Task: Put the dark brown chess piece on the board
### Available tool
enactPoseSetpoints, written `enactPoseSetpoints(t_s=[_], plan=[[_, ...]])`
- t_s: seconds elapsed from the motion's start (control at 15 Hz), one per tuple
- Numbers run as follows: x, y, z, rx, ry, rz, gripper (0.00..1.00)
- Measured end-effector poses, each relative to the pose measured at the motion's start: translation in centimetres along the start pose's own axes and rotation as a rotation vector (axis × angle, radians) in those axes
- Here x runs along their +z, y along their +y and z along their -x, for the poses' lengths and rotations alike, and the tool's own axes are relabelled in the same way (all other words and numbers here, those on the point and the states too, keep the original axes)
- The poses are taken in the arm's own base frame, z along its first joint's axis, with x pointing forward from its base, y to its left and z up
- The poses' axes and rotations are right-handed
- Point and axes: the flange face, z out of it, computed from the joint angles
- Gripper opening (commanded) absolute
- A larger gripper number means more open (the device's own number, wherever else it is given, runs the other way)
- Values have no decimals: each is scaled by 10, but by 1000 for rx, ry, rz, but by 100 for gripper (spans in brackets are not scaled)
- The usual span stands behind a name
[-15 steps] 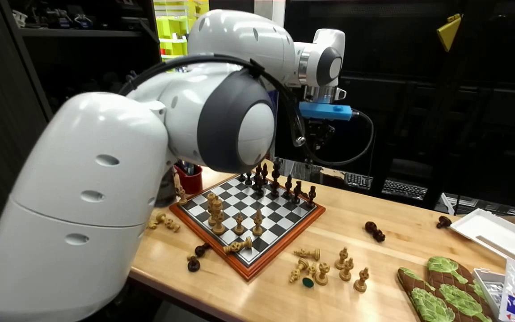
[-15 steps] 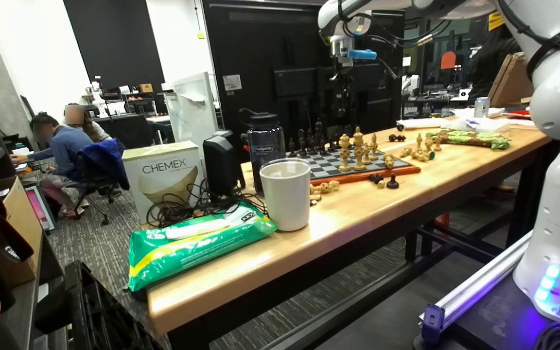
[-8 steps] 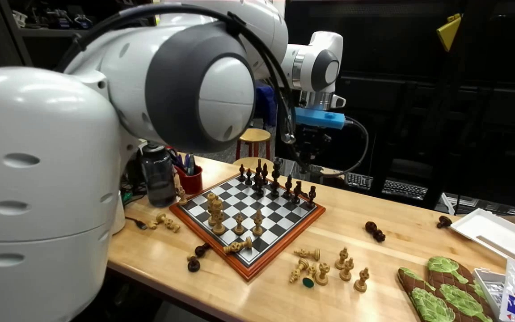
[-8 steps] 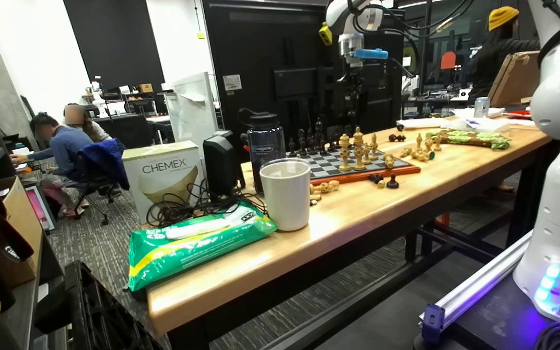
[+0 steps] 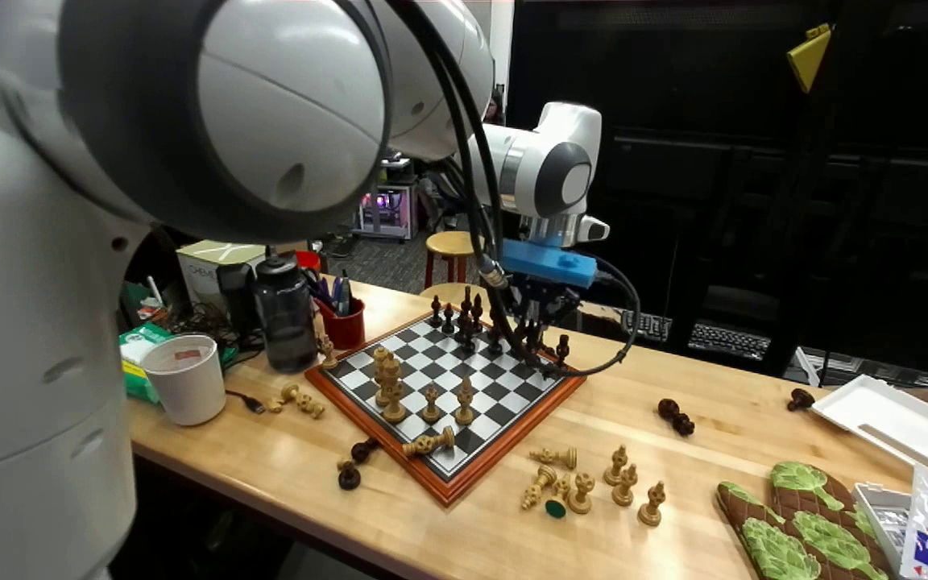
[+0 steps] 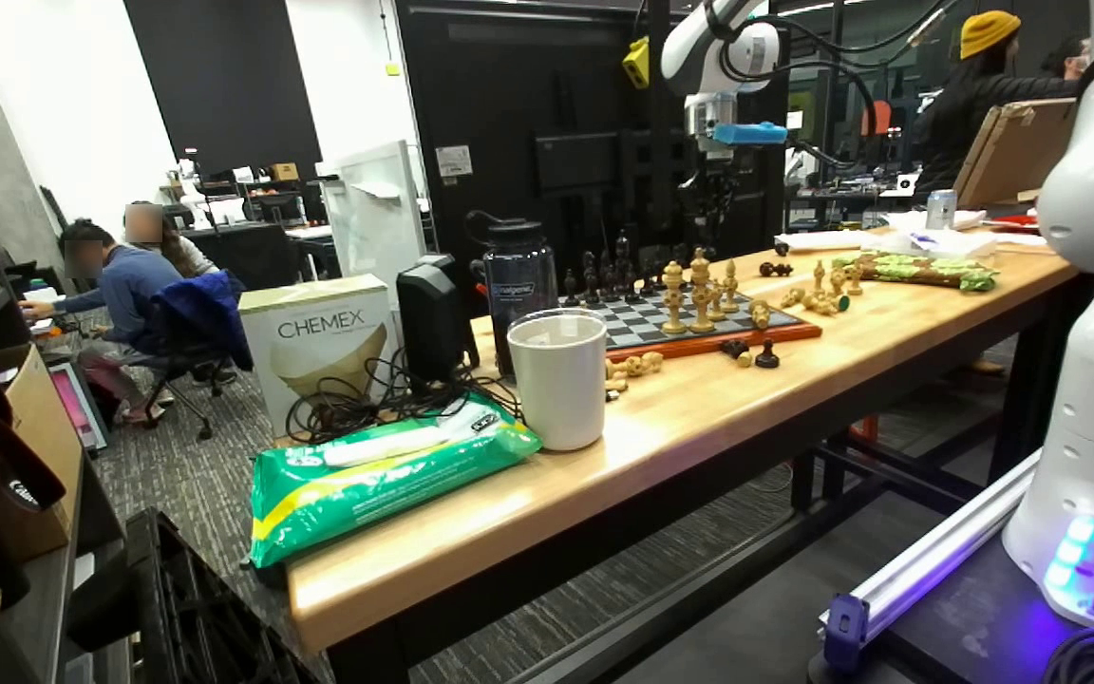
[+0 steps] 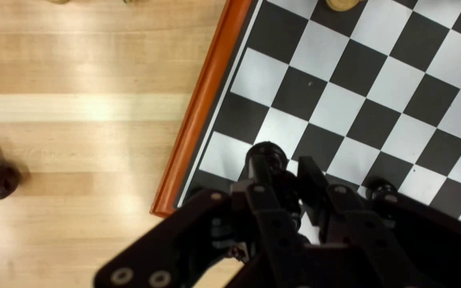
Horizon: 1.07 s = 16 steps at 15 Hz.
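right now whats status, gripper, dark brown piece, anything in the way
Gripper over the board. Dark brown piece at fingertips, grip unclear. Upright dark piece nearby, may snag.

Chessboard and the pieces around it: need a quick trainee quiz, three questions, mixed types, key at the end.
1. True or false: every dark piece in view is on the chessboard.
2. In the wrist view, the gripper is above: A) the white cup; B) the chessboard; C) the red pen cup.
3. In an exterior view, is the light piece by the chessboard's corner nearest the camera upright or lying?

Key: 1. False: a dark piece lies on the table. 2. B. 3. Lying.
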Motion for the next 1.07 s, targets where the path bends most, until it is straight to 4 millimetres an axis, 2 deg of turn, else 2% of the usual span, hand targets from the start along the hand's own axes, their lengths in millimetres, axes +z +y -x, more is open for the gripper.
enactPoseSetpoints(t_s=[0.27,0.53,1.07], plan=[[33,-3,34,9,16,1,6],[51,-5,44,-12,53,12,6],[33,-12,31,-88,109,31,6]])
